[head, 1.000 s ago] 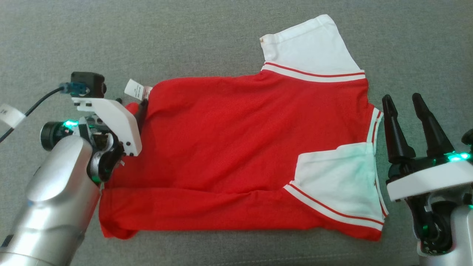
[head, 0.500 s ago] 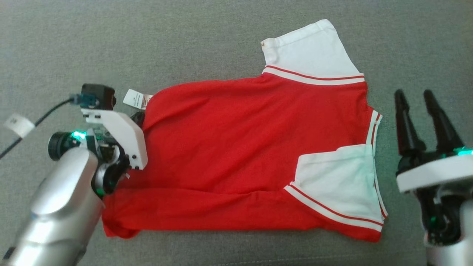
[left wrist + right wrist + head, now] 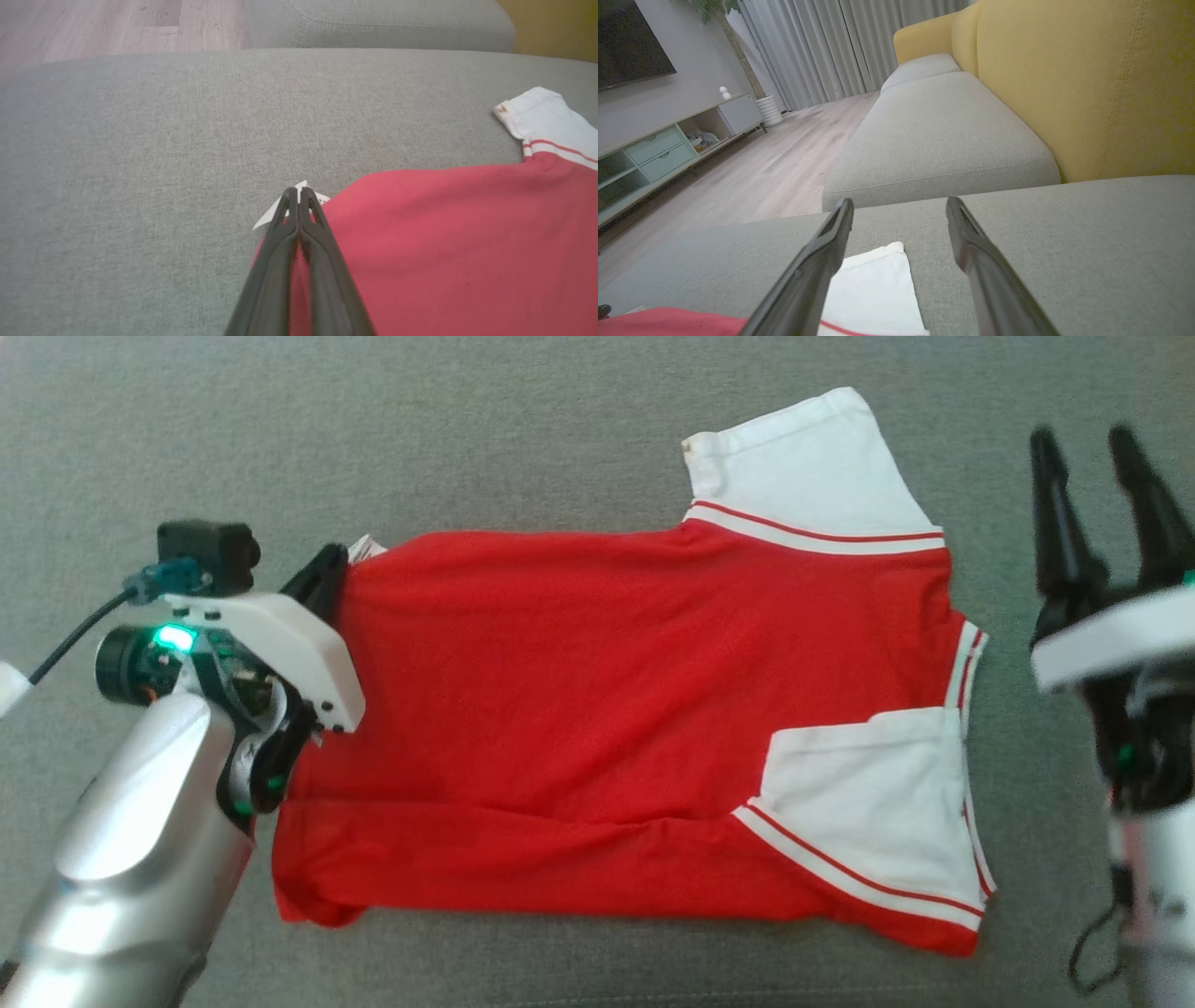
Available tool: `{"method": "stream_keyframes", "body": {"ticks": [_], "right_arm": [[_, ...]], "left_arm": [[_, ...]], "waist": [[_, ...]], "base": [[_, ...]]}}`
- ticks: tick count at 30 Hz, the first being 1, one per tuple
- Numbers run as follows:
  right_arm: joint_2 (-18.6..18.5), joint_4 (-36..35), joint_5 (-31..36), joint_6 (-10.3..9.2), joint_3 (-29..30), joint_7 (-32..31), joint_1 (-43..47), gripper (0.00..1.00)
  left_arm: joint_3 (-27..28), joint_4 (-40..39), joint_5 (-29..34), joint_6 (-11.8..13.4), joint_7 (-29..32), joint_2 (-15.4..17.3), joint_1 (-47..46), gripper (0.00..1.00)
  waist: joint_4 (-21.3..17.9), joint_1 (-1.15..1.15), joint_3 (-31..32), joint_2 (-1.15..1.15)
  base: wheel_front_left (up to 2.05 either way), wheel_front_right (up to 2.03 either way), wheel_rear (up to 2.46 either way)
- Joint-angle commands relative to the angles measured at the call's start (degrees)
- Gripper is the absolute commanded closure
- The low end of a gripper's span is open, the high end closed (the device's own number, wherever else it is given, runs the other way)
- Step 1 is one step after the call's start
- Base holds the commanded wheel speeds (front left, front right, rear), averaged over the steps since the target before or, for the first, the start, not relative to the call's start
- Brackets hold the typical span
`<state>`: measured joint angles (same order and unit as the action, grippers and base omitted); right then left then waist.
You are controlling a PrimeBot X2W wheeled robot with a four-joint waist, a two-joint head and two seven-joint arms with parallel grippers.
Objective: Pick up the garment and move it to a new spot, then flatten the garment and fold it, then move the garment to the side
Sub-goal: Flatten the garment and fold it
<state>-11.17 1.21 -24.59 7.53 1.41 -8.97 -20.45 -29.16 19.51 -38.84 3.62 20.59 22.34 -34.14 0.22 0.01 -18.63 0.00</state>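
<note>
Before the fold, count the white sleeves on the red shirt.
2. The far sleeve juts out beyond the red shirt; the near sleeve lies folded over its red body.

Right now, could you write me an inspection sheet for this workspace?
Surface: grey sofa cushion, flat.
Job's things: red T-shirt with white sleeves, spread out, one sleeve folded over its body; white label at its corner.
Clutter: nothing seen.
Grippers: left gripper shut on the T-shirt's corner beside the label; right gripper open, apart from the shirt.
Cables: black cable at the left wrist camera.
Surroundings: yellow sofa back, wooden floor, cabinet, curtains.
</note>
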Motion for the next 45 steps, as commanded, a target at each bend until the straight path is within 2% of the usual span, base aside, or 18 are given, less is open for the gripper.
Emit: {"method": "stream_keyframes", "body": {"ticks": [1, 7, 14, 21, 25, 26, 27, 28, 31, 36, 41, 45], "right_arm": [[-1.54, 0.3, -0.92, -0.04, -1.43, 0.72, -3.59, 0.0], [-5.32, 18.44, -3.27, -0.04, -6.6, -1.54, -15.44, 0.0], [-7.4, 37.91, -5.7, -0.04, -13.94, -5.53, -26.81, 0.0], [-8.01, 50.48, -6.78, -0.04, -19.52, -11.22, -35.42, 0.0], [-7.8, 54.55, -7.71, -0.04, -21.58, -15.79, -37.89, 0.0], [-7.66, 55.63, -8.33, -0.04, -21.82, -17.07, -38.58, 0.79], [-7.61, 56.64, -8.92, -0.04, -21.87, -18.11, -39.21, 1.0], [-7.6, 57.32, -9.28, -0.04, -22.05, -18.76, -39.77, 1.0], [-7.45, 57.54, -10.4, -0.04, -22.85, -18.97, -40.58, 1.0], [-8.56, 52.27, -13.33, -0.04, -23.87, -13.75, -39.36, 1.0], [-11.66, 41.06, -17.2, -0.04, -23.75, -6.61, -35.72, 1.0], [-14.96, 29.79, -18.78, -0.04, -21.32, -2.68, -30.06, 1.0]], "left_arm": [[3.05, -2.22, 0.36, 0.63, -0.6, 2.21, -3.32, 1.0], [2.51, -3.38, 0.59, 0.84, -1.33, 0.77, -4.9, 1.0], [0.5, -2.64, 0.91, -0.16, -1.62, -2.23, -7.81, 1.0], [-0.66, -1.2, 0.78, -1.37, -2.08, -4.29, -10.35, 1.0], [-0.93, -0.59, 0.74, -1.72, -2.57, -4.97, -11.15, 1.0], [-0.99, -0.38, 0.7, -1.8, -2.73, -5.16, -11.33, 1.0], [-1.06, -0.19, 0.67, -1.86, -2.87, -5.33, -11.47, 1.0], [-1.1, -0.01, 0.6, -1.91, -3.0, -5.49, -11.54, 1.0], [-1.06, 0.59, 0.4, -2.02, -3.49, -5.57, -11.44, 1.0], [-0.44, 1.19, -0.13, -1.85, -4.19, -4.66, -10.26, 1.0], [0.48, -0.04, -0.65, -1.36, -4.41, -2.54, -7.99, 1.0], [1.64, -3.22, -1.06, -0.49, -4.76, -0.32, -5.4, 1.0]], "waist": [[0.42, -0.01, -0.37, 0.0], [2.95, -0.01, -2.23, 0.0], [6.73, -0.01, -4.67, 0.0], [9.28, -0.01, -6.77, 0.0], [9.89, -0.01, -7.34, 0.0], [9.98, -0.01, -7.39, 0.0], [10.04, -0.01, -7.41, 0.0], [10.08, -0.01, -7.38, 0.0], [9.82, -0.01, -6.78, 0.0], [8.38, -0.01, -4.54, 0.0], [6.42, -0.01, -1.97, 0.0], [4.76, -0.01, -0.11, 0.0]], "base": [[0.0, 0.0, 0.0], [0.0, 0.0, 0.0], [0.0, 0.0, 0.0], [0.0, 0.0, 0.0], [0.0, 0.0, 0.0], [0.0, 0.0, 0.0], [0.0, 0.0, 0.0], [0.0, 0.0, 0.0], [0.0, 0.0, 0.0], [0.0, 0.0, 0.0], [0.0, 0.0, 0.0], [0.0, 0.0, 0.0]]}}
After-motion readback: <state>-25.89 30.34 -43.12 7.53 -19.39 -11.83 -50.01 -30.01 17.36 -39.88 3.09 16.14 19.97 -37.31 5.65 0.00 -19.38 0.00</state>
